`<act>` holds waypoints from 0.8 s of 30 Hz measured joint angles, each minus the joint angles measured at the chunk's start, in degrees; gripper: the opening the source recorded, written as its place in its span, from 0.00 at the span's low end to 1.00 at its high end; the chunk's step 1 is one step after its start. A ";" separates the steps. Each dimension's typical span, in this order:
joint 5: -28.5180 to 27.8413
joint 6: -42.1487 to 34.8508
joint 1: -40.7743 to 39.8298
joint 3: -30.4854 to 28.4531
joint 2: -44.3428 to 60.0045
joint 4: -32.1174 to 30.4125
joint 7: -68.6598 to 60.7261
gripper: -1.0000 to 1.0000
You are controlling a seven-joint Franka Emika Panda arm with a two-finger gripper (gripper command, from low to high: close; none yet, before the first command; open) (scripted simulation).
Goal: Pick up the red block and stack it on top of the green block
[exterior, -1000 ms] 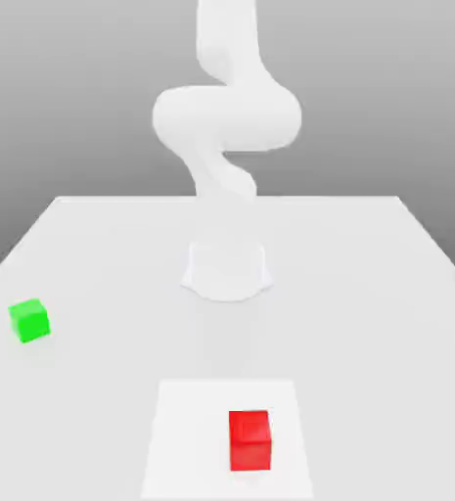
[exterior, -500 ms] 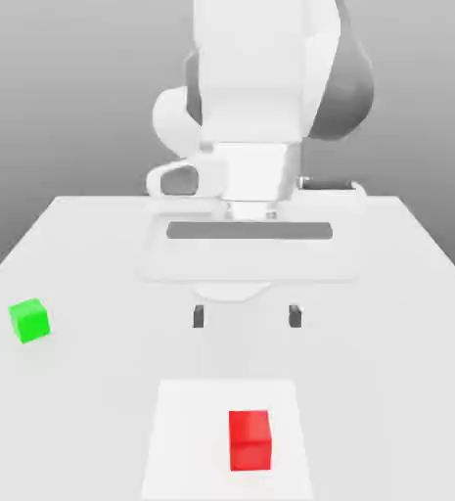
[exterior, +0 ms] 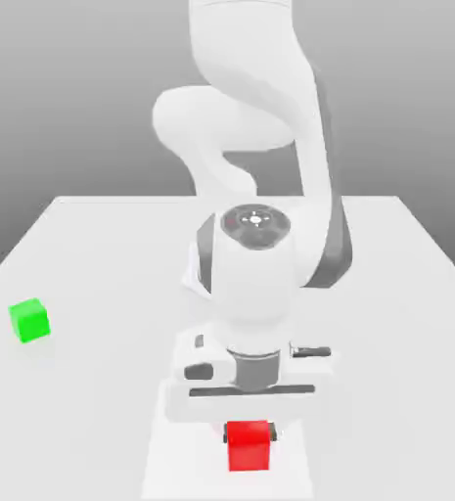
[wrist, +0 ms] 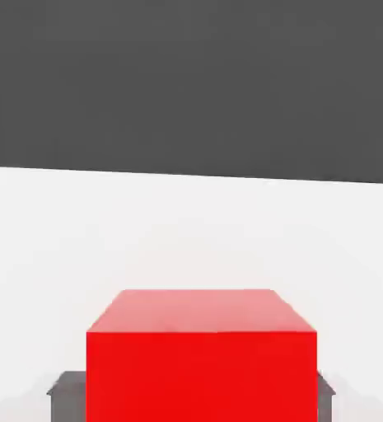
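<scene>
The red block (exterior: 249, 446) sits at six o'clock on the desk (exterior: 387, 294), on a paler square patch (exterior: 172, 440), with my hand lowered right over it. In the hand view its red faces (wrist: 201, 354) loom large, a dark finger pad (wrist: 63, 394) pressed to either flank: my fingers (exterior: 250, 429) are clamped on the block, which rests on the patch, not yet lifted. The green block (exterior: 28, 320) waits well apart at about nine o'clock, alone on the bare surface. To do this step well, I judge the lift should go straight up with the grip kept square on the side faces, so the cube does not twist before the carry toward the green one. The desk is plain matte white and unmarked apart from that patch; behind it hangs a featureless grey backdrop.
</scene>
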 joint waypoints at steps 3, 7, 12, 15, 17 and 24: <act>0.12 -0.76 -0.07 0.09 -0.91 -0.15 -0.09 0.00; 1.02 -7.22 -0.35 0.56 -8.50 -1.30 -0.76 0.00; -1.44 -9.71 -7.08 -6.38 -13.35 -3.35 5.34 0.00; -3.36 -10.36 -13.71 -9.79 -15.56 -4.65 9.93 0.00; -4.38 -10.77 -18.22 -11.45 -17.00 -5.52 12.82 0.00; -5.99 -12.01 -32.26 -17.95 -21.68 -8.64 21.56 0.00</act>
